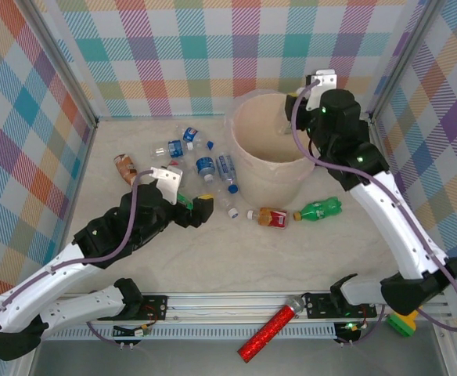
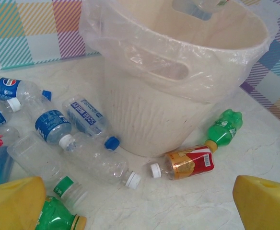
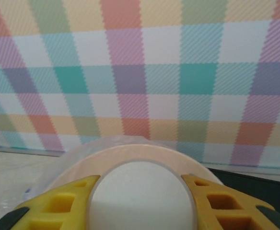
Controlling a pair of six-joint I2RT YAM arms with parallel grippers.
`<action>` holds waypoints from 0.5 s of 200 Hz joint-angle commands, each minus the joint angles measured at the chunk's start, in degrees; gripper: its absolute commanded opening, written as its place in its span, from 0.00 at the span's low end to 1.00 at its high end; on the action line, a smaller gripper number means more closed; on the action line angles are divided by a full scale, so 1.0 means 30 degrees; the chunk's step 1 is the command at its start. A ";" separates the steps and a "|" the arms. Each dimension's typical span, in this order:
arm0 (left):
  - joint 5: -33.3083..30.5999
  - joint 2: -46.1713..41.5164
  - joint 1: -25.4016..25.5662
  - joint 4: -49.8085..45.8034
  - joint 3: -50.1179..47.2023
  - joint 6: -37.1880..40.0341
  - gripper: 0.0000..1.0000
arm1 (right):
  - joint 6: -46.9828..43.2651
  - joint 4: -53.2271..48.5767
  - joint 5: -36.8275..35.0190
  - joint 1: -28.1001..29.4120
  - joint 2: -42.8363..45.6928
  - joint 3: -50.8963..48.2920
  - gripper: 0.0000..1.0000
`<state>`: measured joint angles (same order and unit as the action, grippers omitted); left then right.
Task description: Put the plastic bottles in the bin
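Note:
The beige bin (image 1: pixel 244 129) stands at the back of the table, its liner-covered wall (image 2: pixel 154 120) close ahead in the left wrist view. My right gripper (image 1: pixel 295 117) hangs over the bin's rim (image 3: pixel 140 153), shut on a pale plastic bottle (image 3: pixel 141 191) that fills the gap between its yellow fingers. My left gripper (image 1: pixel 193 205) hovers open over the table (image 2: pixel 140 211); a green bottle (image 2: pixel 58 215) lies by its left finger. Ahead lie a clear bottle (image 2: pixel 97 160), a red-label bottle (image 2: pixel 188 163) and another green bottle (image 2: pixel 224 127). Several blue-label bottles (image 1: pixel 205 164) lie left of the bin.
A brown bottle (image 1: pixel 124 166) lies apart at the far left. A red glittery tube (image 1: pixel 269 333) rests on the front rail, and a yellow-green item (image 1: pixel 401 321) sits at the front right corner. Plaid walls enclose the table on three sides.

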<state>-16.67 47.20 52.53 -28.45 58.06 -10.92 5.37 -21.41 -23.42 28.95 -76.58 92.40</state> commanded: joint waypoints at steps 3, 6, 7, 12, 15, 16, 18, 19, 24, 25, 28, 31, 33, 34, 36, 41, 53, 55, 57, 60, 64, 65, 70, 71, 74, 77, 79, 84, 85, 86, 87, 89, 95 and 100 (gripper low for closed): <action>-0.0446 -0.0626 0.0184 0.0003 -0.0568 -0.0327 0.99 | -0.0515 0.1130 -0.0049 -0.0245 -0.1332 0.1043 0.31; -0.0465 -0.0658 0.0184 -0.0012 -0.0629 -0.0343 1.00 | -0.0604 0.1079 -0.0056 -0.0246 -0.1555 0.1148 0.32; -0.0487 -0.0681 0.0184 -0.0026 -0.0661 -0.0359 1.00 | -0.0625 0.1075 -0.0036 -0.0246 -0.1623 0.1185 0.32; -0.0541 -0.0718 0.0188 -0.0050 -0.0750 -0.0374 1.00 | -0.0649 0.0979 -0.0015 -0.0274 -0.1953 0.1362 0.33; -0.0586 -0.0772 0.0185 -0.0055 -0.0813 -0.0400 1.00 | -0.0709 0.0892 -0.0008 -0.0275 -0.2164 0.1481 0.34; -0.0577 -0.0782 0.0185 -0.0062 -0.0826 -0.0402 1.00 | -0.0707 0.0879 0.0003 -0.0275 -0.2235 0.1512 0.34; -0.0585 -0.0811 0.0184 -0.0067 -0.0872 -0.0403 1.00 | -0.0742 0.0819 0.0011 -0.0268 -0.2362 0.1580 0.34; -0.0591 -0.0831 0.0184 -0.0068 -0.0885 -0.0418 1.00 | -0.0738 0.0799 0.0012 -0.0271 -0.2437 0.1620 0.35; -0.0663 -0.0890 0.0184 -0.0140 -0.0951 -0.0433 1.00 | -0.0734 0.0593 0.0090 -0.0292 -0.2753 0.1842 0.35; -0.0674 -0.0914 0.0184 -0.0148 -0.0968 -0.0448 1.00 | -0.0734 0.0539 0.0110 -0.0298 -0.2823 0.1883 0.36; -0.0713 -0.0928 0.0184 -0.0152 -0.1031 -0.0461 1.00 | -0.0697 0.0390 0.0154 -0.0296 -0.3030 0.2018 0.37; -0.0740 -0.0959 0.0184 -0.0178 -0.1090 -0.0484 1.00 | -0.0649 0.0247 0.0174 -0.0303 -0.3236 0.2156 0.37; -0.0779 -0.0988 0.0184 -0.0184 -0.1121 -0.0490 1.00 | -0.0625 0.0148 0.0186 -0.0297 -0.3345 0.2253 0.38; -0.0791 -0.0992 0.0184 -0.0185 -0.1141 -0.0491 1.00 | -0.0621 0.0097 0.0202 -0.0300 -0.3412 0.2294 0.38; -0.0799 -0.1018 0.0184 -0.0207 -0.1193 -0.0491 1.00 | -0.0596 -0.0021 0.0222 -0.0318 -0.3535 0.2383 0.39; -0.0862 -0.1076 0.0184 -0.0266 -0.1289 -0.0506 1.00 | -0.0495 -0.0253 0.0309 -0.0297 -0.3801 0.2568 0.40; -0.1079 -0.1171 0.0184 -0.0423 -0.1474 -0.0605 1.00 | -0.0393 -0.0546 0.0483 -0.0289 -0.4324 0.2866 0.44; -0.1135 -0.1180 0.0184 -0.0443 -0.1488 -0.0593 1.00 | -0.0378 -0.0578 0.0483 -0.0293 -0.4386 0.2900 0.46; -0.1149 -0.1196 0.0184 -0.0484 -0.1506 -0.0620 1.00 | -0.0367 -0.0615 0.0482 -0.0316 -0.4445 0.2893 0.47; -0.1223 -0.1231 0.0184 -0.0560 -0.1526 -0.0632 1.00 | -0.0355 -0.0677 0.0504 -0.0306 -0.4530 0.2979 0.49; -0.1268 -0.1246 0.0184 -0.0636 -0.1585 -0.0638 1.00 | -0.0326 -0.0753 0.0489 -0.0304 -0.4636 0.3043 0.52; -0.1284 -0.1253 0.0184 -0.0645 -0.1593 -0.0638 1.00 | -0.0325 -0.0764 0.0486 -0.0304 -0.4658 0.3055 0.53; -0.1365 -0.1260 0.0184 -0.0759 -0.1628 -0.0657 0.99 | -0.0253 -0.0874 0.0489 -0.0304 -0.4772 0.3159 0.58; -0.1376 -0.1275 0.0184 -0.0794 -0.1629 -0.0662 1.00 | -0.0245 -0.0897 0.0486 -0.0304 -0.4799 0.3172 0.58; -0.1456 -0.1284 0.0184 -0.0859 -0.1644 -0.0678 1.00 | -0.0215 -0.0980 0.0505 -0.0300 -0.4797 0.3223 0.62; -0.1554 -0.1289 0.0184 -0.0914 -0.1635 -0.0694 1.00 | -0.0186 -0.1045 0.0489 -0.0300 -0.4870 0.3281 0.66; -0.1598 -0.1290 0.0184 -0.0946 -0.1646 -0.0696 1.00 | -0.0179 -0.1113 0.0506 -0.0303 -0.4896 0.3318 0.70; -0.1721 -0.1318 0.0184 -0.1030 -0.1687 -0.0747 1.00 | -0.0131 -0.1262 0.0576 -0.0304 -0.4963 0.3406 0.77; -0.1745 -0.1319 0.0184 -0.1033 -0.1688 -0.0751 1.00 | -0.0139 -0.1282 0.0588 -0.0304 -0.4983 0.3427 0.78; -0.1815 -0.1319 0.0184 -0.1063 -0.1703 -0.0753 0.99 | -0.0129 -0.1306 0.0594 -0.0289 -0.4978 0.3452 0.80; -0.1851 -0.1319 0.0184 -0.1079 -0.1695 -0.0754 0.99 | -0.0139 -0.1362 0.0611 -0.0297 -0.4975 0.3479 0.81; -0.1921 -0.1312 0.0184 -0.1090 -0.1705 -0.0770 1.00 | -0.0087 -0.1426 0.0661 -0.0288 -0.5017 0.3507 0.83; -0.2154 -0.1319 0.0184 -0.1117 -0.1742 -0.0860 1.00 | -0.0024 -0.1620 0.0801 -0.0304 -0.5046 0.3623 0.92; -0.2355 -0.1319 0.0184 -0.1123 -0.1787 -0.0908 1.00 | 0.0072 -0.1748 0.0908 -0.0285 -0.5079 0.3721 1.00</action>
<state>-20.16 44.25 52.53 -30.35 53.69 -12.49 4.62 -24.95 -21.91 28.12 -91.83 100.25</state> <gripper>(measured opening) 0.996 0.861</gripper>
